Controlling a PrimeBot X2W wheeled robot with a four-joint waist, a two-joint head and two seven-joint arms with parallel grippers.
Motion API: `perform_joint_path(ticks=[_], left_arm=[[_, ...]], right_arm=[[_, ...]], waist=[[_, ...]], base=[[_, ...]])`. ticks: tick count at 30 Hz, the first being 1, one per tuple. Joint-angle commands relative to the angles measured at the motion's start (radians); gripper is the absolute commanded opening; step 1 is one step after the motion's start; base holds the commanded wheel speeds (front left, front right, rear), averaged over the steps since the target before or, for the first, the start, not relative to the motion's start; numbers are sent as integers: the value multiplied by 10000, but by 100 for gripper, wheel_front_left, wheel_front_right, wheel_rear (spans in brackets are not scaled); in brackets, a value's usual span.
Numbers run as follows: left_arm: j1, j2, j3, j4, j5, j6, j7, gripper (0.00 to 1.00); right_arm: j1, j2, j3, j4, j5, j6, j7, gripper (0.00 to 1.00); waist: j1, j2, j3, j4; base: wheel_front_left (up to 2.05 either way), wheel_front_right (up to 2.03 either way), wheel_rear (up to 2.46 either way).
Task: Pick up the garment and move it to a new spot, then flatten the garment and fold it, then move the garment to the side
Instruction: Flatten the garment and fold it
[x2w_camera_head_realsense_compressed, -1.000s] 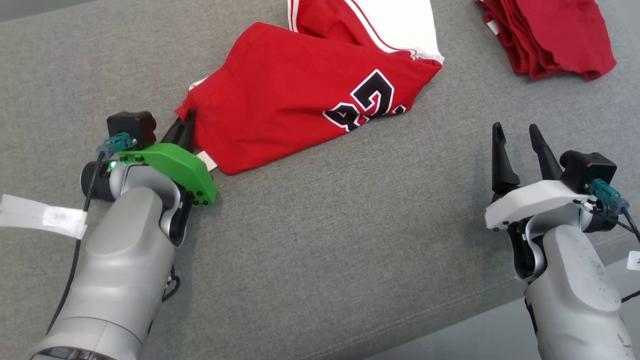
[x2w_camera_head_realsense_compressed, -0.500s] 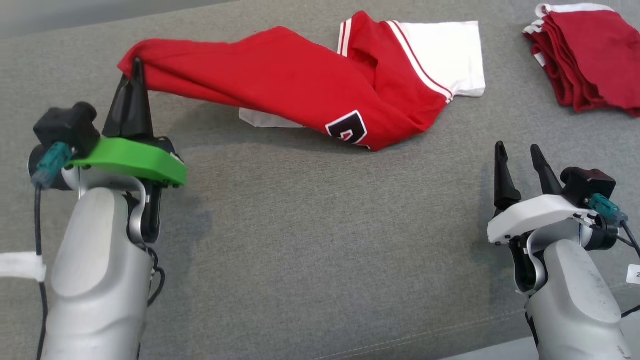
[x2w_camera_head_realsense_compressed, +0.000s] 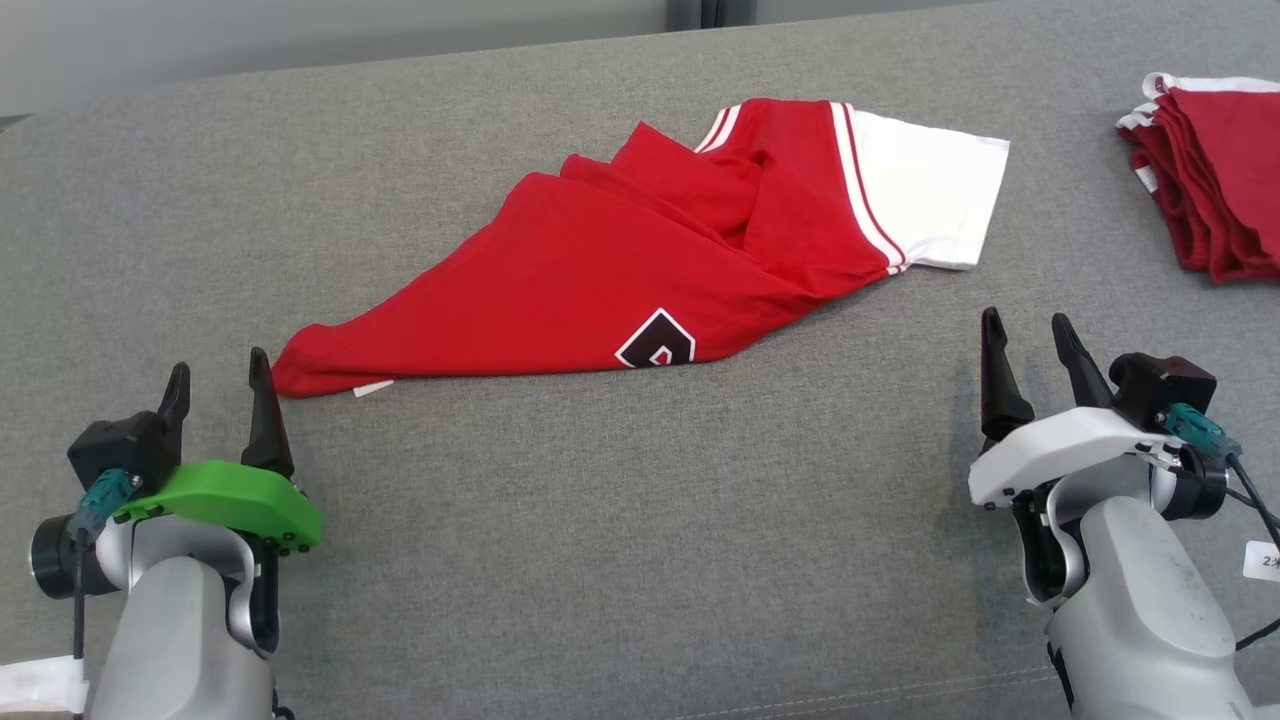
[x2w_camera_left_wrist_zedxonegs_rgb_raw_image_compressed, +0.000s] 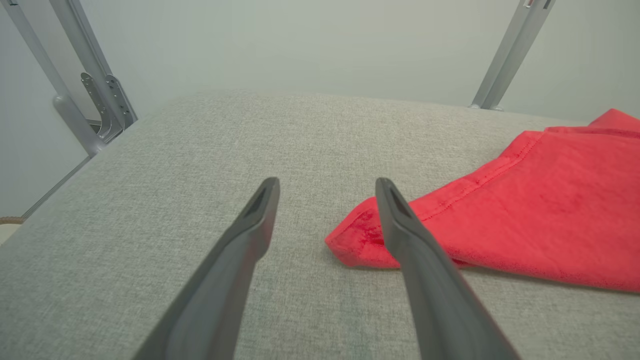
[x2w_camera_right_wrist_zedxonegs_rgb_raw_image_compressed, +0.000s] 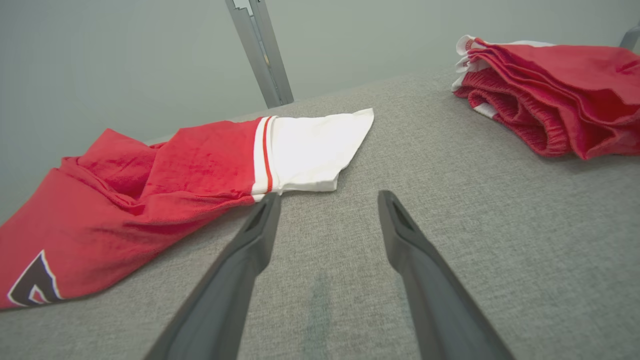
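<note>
Garment (x2w_camera_head_realsense_compressed: 600, 280) — hem corner (x2w_camera_left_wrist_zedxonegs_rgb_raw_image_compressed: 356, 241) in left wrist view; white sleeve (x2w_camera_right_wrist_zedxonegs_rgb_raw_image_compressed: 315, 150) in right.

left end effector (x2w_camera_head_realsense_compressed: 219, 360): half a second ago pinched shut on a red corner held aloft; now spread wide, empty, drawn back low.
garment (x2w_camera_head_realsense_compressed: 560, 270): released; that corner now lies on the counter (x2w_camera_head_realsense_compressed: 600, 520), just beside one finger.
head view: camera shifted.

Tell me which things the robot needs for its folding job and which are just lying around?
For the job:
- the red and white garment, crumpled on the grey cushion
- the left claw, open beside the garment's corner
- the right claw, open

Just lying about:
- the pile of folded red clothes
- the metal posts behind
</note>
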Motion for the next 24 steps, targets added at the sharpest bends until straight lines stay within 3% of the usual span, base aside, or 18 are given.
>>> perform_joint_path(ticks=[1,6,13,20,24], left_arm=[[57,-52,61,-61,82,31,-2,100],[-432,-534,-335,-205,270,-305,-2,100],[-2161,-826,-2076,904,-286,-449,-1,100],[-3941,-321,-3435,2859,-1540,-447,163,100],[-4277,-13,-3818,3328,-1973,-448,363,100]], right_arm=[[62,-38,6,12,-3,-5,-26,100],[-27,-33,70,-17,-19,-5,-26,100],[-269,-38,641,-12,236,-5,-26,100],[-351,-30,862,-108,436,-5,-26,100],[-352,-25,937,-131,500,-5,-26,100]], waist=[[0,0,-75,47],[0,0,-43,-30],[0,0,498,-846],[0,0,1044,-1909],[0,0,1181,-2177]], base=[[0,0,0],[0,0,0],[0,0,0],[0,0,0],[0,0,0]])
